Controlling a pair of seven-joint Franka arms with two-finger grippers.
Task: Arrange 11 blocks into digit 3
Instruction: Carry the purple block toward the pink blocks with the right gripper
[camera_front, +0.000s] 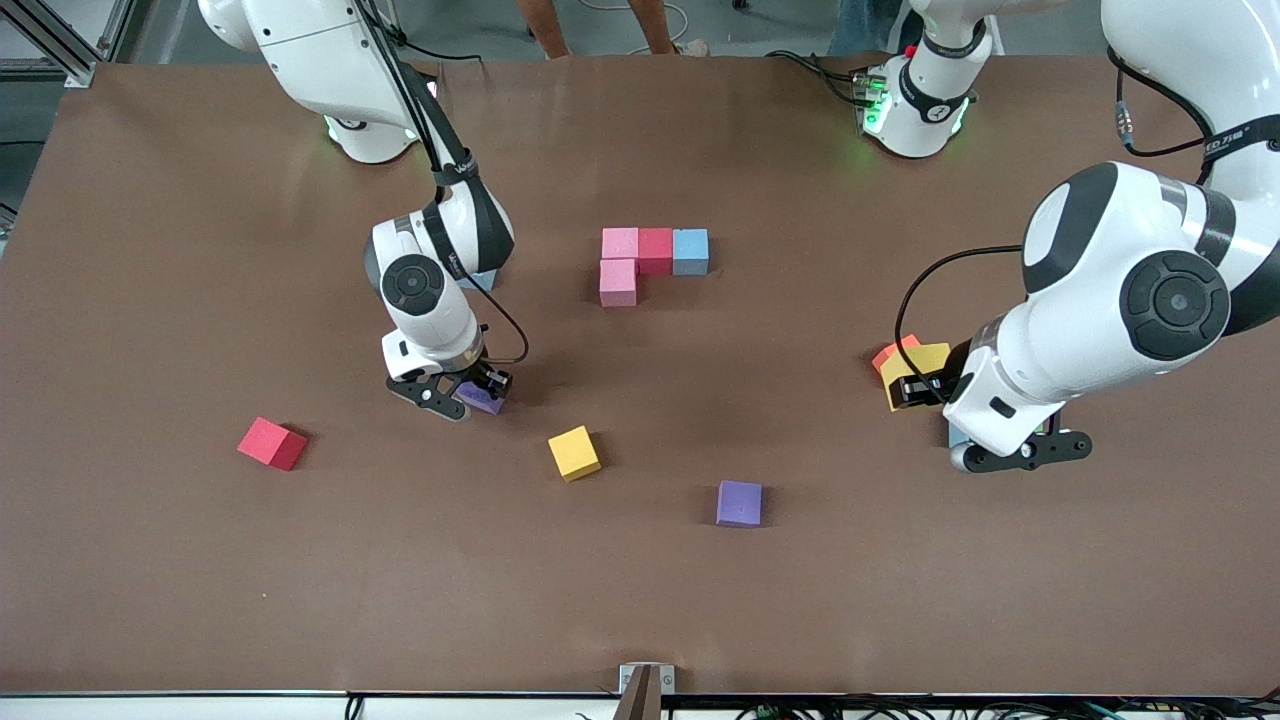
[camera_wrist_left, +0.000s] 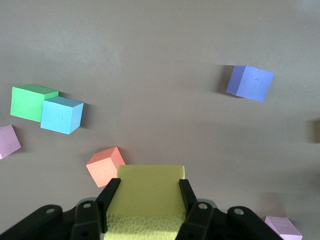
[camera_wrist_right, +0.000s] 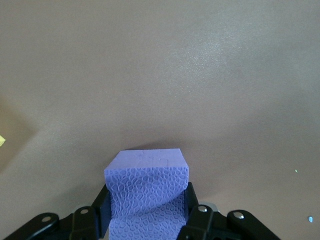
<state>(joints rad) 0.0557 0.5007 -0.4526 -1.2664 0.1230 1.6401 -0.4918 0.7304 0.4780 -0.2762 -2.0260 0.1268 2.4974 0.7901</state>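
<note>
A partial figure lies mid-table: a bar of pink (camera_front: 620, 243), red (camera_front: 655, 250) and light blue (camera_front: 690, 251) blocks, with a second pink block (camera_front: 618, 282) against the first pink one, nearer the camera. My right gripper (camera_front: 470, 395) is shut on a purple block (camera_front: 486, 400), low at the table; the right wrist view shows it between the fingers (camera_wrist_right: 147, 195). My left gripper (camera_front: 915, 388) is shut on a yellow block (camera_front: 918, 362), which also shows in the left wrist view (camera_wrist_left: 150, 195), beside an orange block (camera_front: 892, 352).
Loose red (camera_front: 272, 443), yellow (camera_front: 574, 453) and purple (camera_front: 739, 503) blocks lie nearer the camera. A light blue block (camera_front: 481, 281) is half hidden by the right arm. The left wrist view shows orange (camera_wrist_left: 105, 166), light blue (camera_wrist_left: 61, 114), green (camera_wrist_left: 31, 102) and purple (camera_wrist_left: 250, 83) blocks.
</note>
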